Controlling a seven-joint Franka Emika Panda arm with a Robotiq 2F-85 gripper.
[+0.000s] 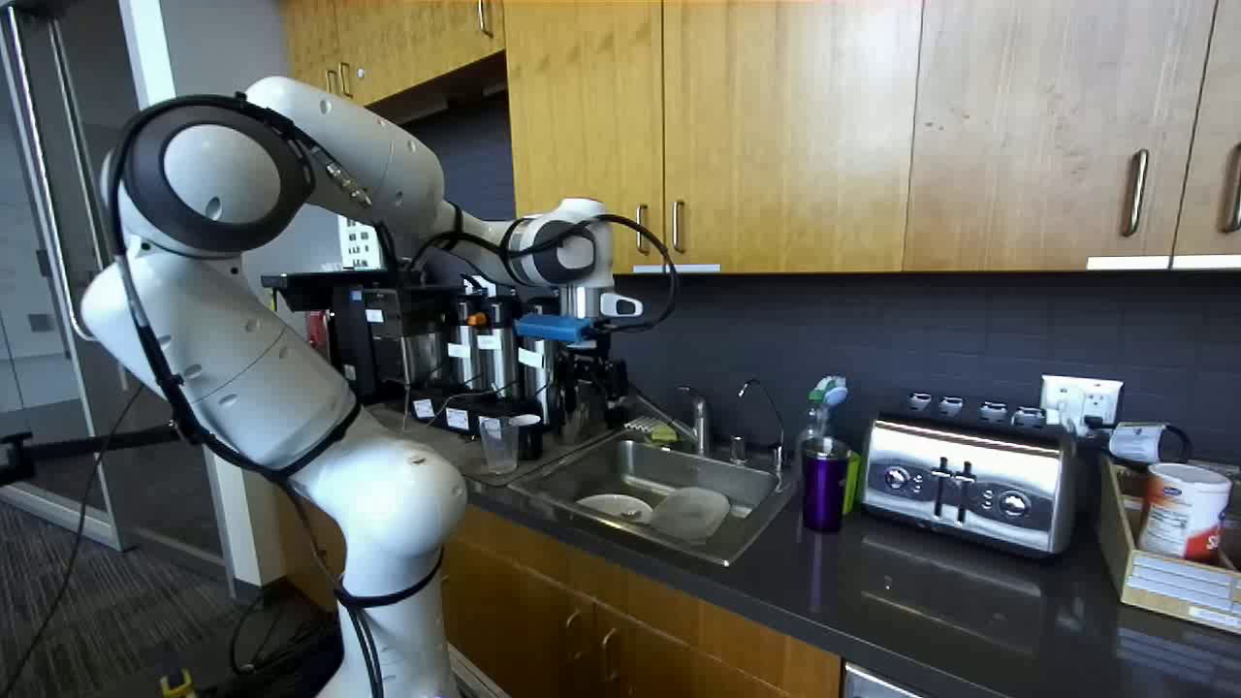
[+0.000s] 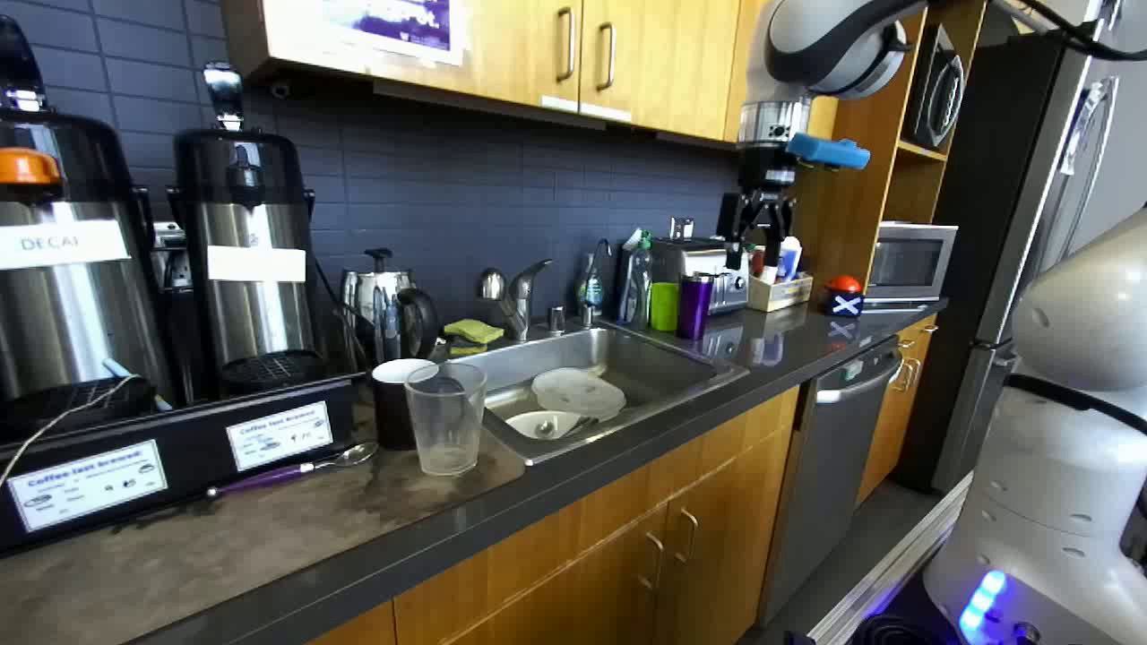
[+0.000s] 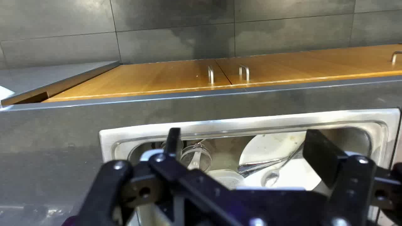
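Sink [image 3: 220, 127] (spoon [image 3: 270, 178] inside), gripper [image 2: 754, 256] above, jaws apart

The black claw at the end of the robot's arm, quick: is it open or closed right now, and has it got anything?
Gripper: open, holding nothing; its jaws stand wide apart in the wrist view.

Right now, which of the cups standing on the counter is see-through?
The clear plastic cup, near a corner of the sink, beside the white-topped black cup. That neighbour, the purple tumbler and the green cup all look opaque.
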